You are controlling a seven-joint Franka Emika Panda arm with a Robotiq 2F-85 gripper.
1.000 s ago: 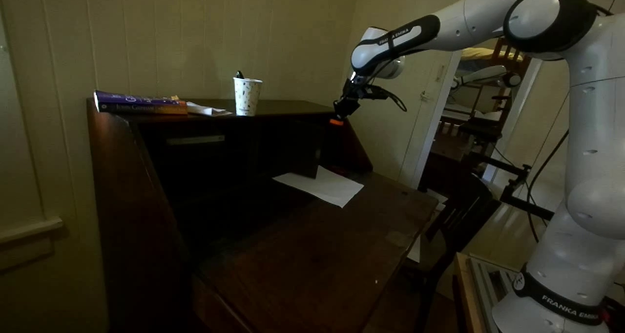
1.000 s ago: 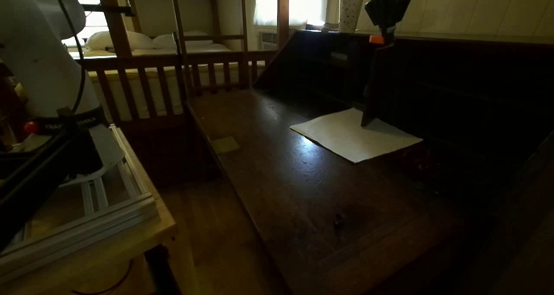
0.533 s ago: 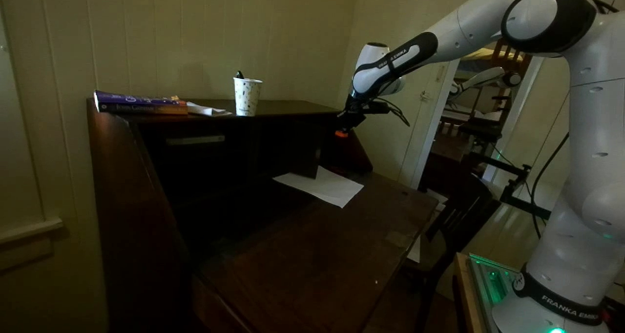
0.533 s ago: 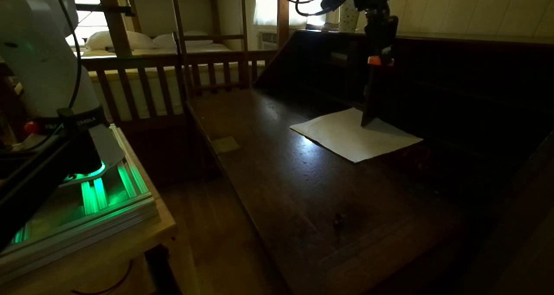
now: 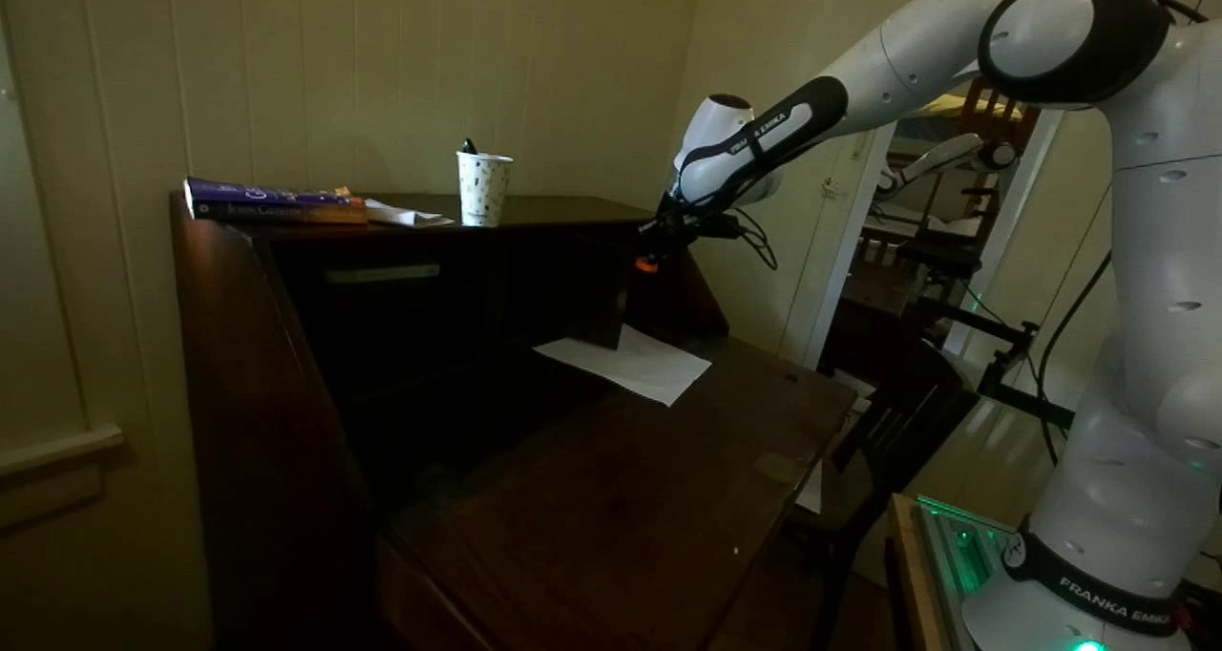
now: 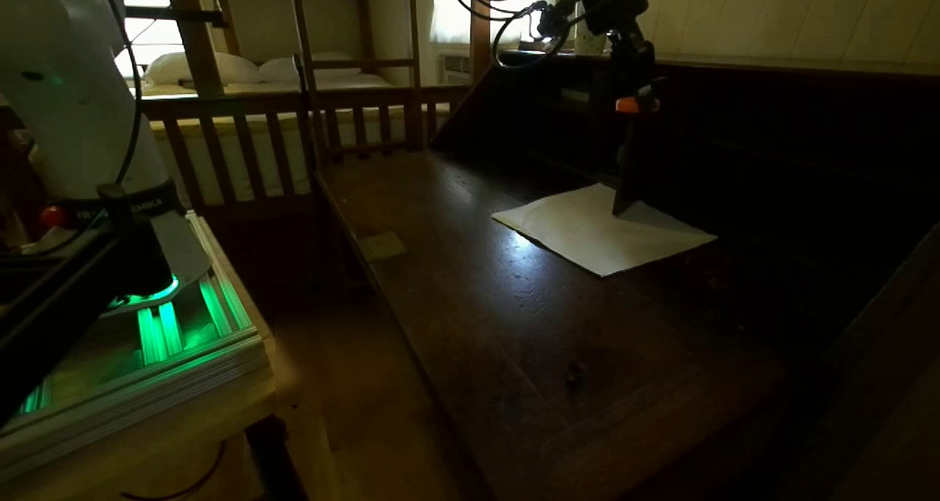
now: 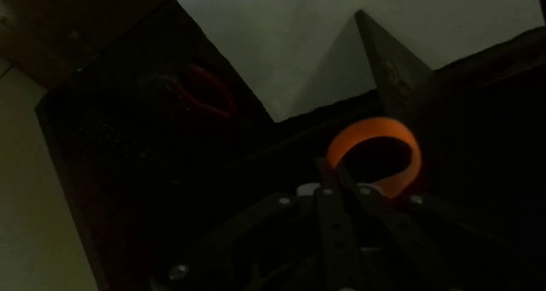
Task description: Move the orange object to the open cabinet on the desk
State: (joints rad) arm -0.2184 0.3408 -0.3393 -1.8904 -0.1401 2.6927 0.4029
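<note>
Start nearest, at the lower middle of the wrist view, with the hand (image 7: 335,171), seemingly closed on the left wall of the orange ring (image 7: 379,126) and bearing it in the air, just right of centre in that frame. Find the orange ring (image 5: 646,266) again near the centre of an exterior view, at the lower tip of the hand. Looks like a thin, hollow band: probably light, somewhat springy, unlikely to break, easy to squash out of round. Best taken by one wall, as here, with a modest squeeze; pinched at one side only, may swivel or slide if knocked. Just beyond, in the upper right of the wrist view, mind the panel (image 7: 394,69), standing upright over the white sheet (image 7: 277,39) laid on the counter (image 6: 477,288); overlaps the ring in that view, so hard to tell whether touching. Guard the free side of the ring against catching there. Deeper, near the middle of an exterior view, aim for the open cabinet (image 5: 544,283), too dark inside to read; judge the placing as not yet done. Farthest, on the top ledge (image 5: 573,210) at upper left, leave alone the speckled cup (image 5: 485,191) and the purple book (image 5: 277,202).
</note>
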